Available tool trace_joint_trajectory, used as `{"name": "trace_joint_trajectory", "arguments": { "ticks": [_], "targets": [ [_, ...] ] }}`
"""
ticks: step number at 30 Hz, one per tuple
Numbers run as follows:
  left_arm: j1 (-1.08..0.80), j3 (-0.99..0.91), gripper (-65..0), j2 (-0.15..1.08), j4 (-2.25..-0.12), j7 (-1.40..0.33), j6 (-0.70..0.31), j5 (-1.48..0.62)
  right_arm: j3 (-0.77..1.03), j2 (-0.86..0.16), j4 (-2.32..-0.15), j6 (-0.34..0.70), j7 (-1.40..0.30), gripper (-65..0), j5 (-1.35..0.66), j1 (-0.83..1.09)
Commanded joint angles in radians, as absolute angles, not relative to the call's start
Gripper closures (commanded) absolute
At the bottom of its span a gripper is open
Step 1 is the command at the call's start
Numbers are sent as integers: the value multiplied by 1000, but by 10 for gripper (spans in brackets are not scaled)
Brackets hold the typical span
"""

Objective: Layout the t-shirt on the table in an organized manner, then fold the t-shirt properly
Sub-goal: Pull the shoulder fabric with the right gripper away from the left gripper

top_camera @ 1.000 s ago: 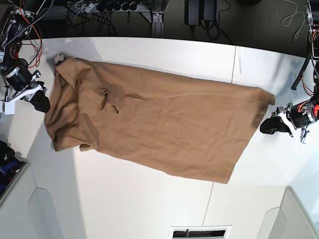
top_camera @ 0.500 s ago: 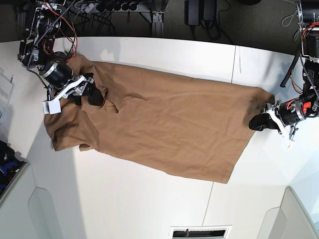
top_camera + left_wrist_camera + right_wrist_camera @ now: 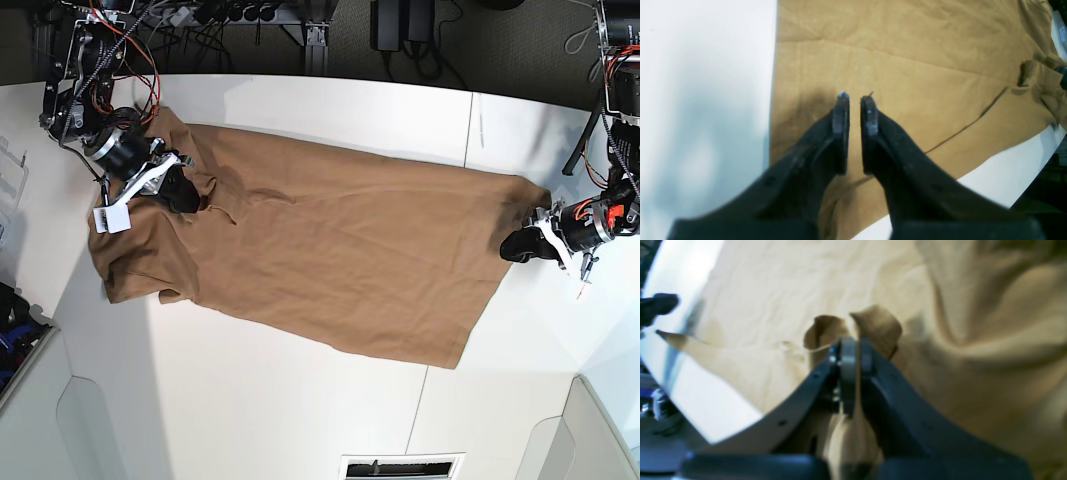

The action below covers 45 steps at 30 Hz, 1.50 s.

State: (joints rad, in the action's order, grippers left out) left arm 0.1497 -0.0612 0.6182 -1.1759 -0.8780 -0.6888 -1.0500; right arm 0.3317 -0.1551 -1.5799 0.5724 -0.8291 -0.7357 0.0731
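The tan-brown t-shirt [image 3: 340,250] lies spread lengthwise across the white table [image 3: 250,400], collar end to the left in the base view. My right gripper [image 3: 182,195] rests on the collar area. The right wrist view shows that gripper [image 3: 850,343] shut on a raised fold of t-shirt [image 3: 773,290] fabric. My left gripper [image 3: 515,245] sits at the hem on the right. In the left wrist view it [image 3: 855,96] hovers just over the t-shirt [image 3: 923,66] beside bare table [image 3: 706,83]. Its jaws are a narrow gap apart with nothing between them.
Cables and power bricks [image 3: 400,30] hang beyond the table's back edge. A thin dark seam [image 3: 470,130] crosses the tabletop on the right. Blue gear [image 3: 15,320] sits off the left edge. White panels [image 3: 590,430] flank the front corners.
My right arm swung in from the table's left edge onto the collar, opened, then shut on a fold there. My left gripper slid a little left to the hem.
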Motion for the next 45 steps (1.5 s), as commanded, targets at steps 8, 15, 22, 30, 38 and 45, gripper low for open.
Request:
{"name": "trace_joint_trajectory", "arguments": {
  "ticks": [8, 15, 22, 30, 38, 45],
  "targets": [
    [171, -71, -96, 641, -1189, -860, -698, -1005, 334, -173, -1681, 614, -925, 0, -910, 202],
    [171, -71, -96, 640, -1189, -860, -698, -1005, 334, -224, -1848, 614, -925, 0, -887, 384],
    [171, -71, -96, 644, -1189, -860, -698, -1005, 377, -252, -1864, 601, -815, -401, -805, 388],
    [171, -71, -96, 648, -1189, -856, -698, -1015, 532, -231, -1835, 542, -732, -375, -677, 258],
    [171, 19, -96, 648, -1189, -868, -698, -1034, 491, -231, -1621, 550, -664, 0, -559, 185],
    [169, 204, -95, 638, -1181, -784, -698, -938, 490, -239, -1387, 550, -575, 0, -443, 95]
  ]
}}
